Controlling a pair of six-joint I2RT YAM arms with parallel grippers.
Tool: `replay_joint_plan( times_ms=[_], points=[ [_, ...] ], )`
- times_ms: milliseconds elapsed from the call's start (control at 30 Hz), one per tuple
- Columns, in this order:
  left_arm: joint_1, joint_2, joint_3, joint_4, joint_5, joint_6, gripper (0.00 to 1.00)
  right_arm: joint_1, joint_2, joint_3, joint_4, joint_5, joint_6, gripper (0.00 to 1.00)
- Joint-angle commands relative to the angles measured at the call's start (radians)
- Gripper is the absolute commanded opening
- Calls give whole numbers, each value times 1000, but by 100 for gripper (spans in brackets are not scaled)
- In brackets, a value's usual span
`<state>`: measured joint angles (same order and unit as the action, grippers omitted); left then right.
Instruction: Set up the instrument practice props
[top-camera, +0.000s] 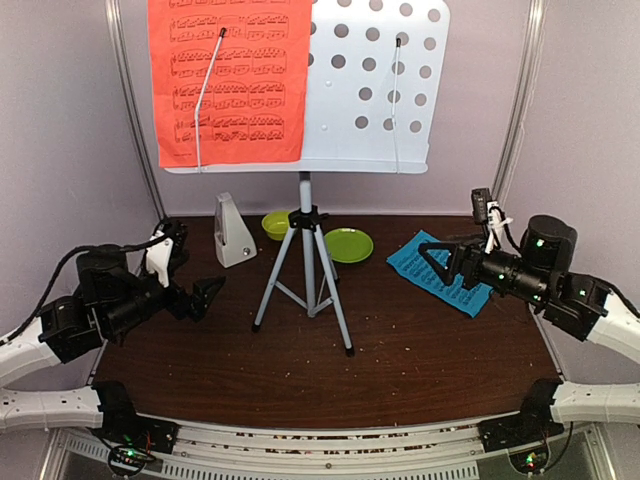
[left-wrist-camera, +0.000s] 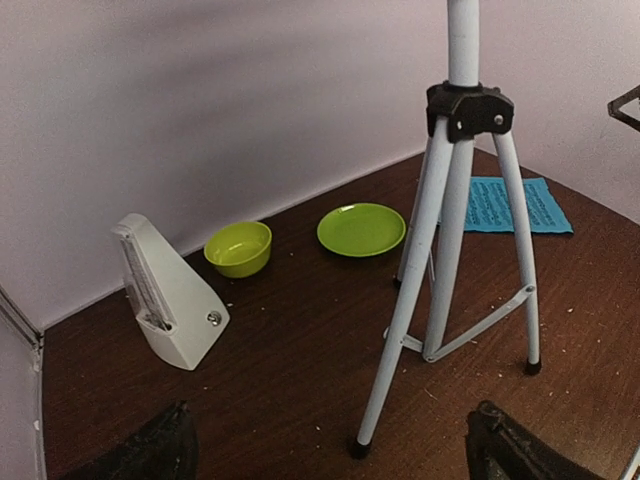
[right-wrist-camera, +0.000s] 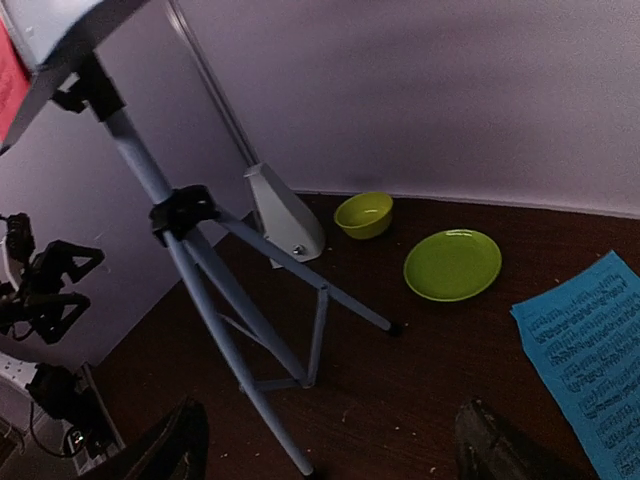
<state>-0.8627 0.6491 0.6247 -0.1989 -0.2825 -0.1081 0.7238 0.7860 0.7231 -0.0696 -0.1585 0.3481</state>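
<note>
The left gripper (top-camera: 202, 292) hangs above the left side of the table (top-camera: 420, 360) with its jaws spread wide, holding and touching nothing. The right gripper (top-camera: 440, 264) is also spread wide and empty, poised well above the blue music sheet (top-camera: 410, 255), which lies flat on the right of the table. The surface is dark brown wood scattered with pale crumbs, closed in by plain pale lilac walls (top-camera: 60, 150) with metal posts at the back corners. One grey tripod (top-camera: 305, 262) stands on three spread legs at mid-table and carries one pale perforated music-stand desk (top-camera: 370, 80). There are two sheets: the blue one, and one red music sheet (top-camera: 230, 80) on the desk's left half under a wire arm. One whitish metronome (top-camera: 233, 232) stands upright left of the tripod, with one lime-green bowl (top-camera: 275, 225) just beside it and one lime-green plate (top-camera: 350, 245) behind the tripod's right leg.
</note>
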Motion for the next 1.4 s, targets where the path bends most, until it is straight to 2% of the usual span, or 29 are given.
replay_joint_plan(
  times_ms=[0,67,167,367,633,933,1367],
  points=[
    [9,68,-29,207,114,-56,95,-232,63,-74,22,-51,177,84],
    [10,102,-27,233,133,-54,94,-317,181,-73,50,-98,200,82],
    [10,123,-30,266,148,-57,94,-354,355,-3,58,-74,162,78],
    [10,103,-44,293,124,-74,93,-333,723,279,-65,30,-7,71],
    [10,97,-44,287,110,-78,93,-272,1052,658,-288,174,-148,69],
    [10,125,-22,291,124,-64,93,-254,1296,905,-444,226,-206,63],
    [10,126,-12,279,117,-51,93,-249,1472,1157,-635,279,-246,60]
  ],
)
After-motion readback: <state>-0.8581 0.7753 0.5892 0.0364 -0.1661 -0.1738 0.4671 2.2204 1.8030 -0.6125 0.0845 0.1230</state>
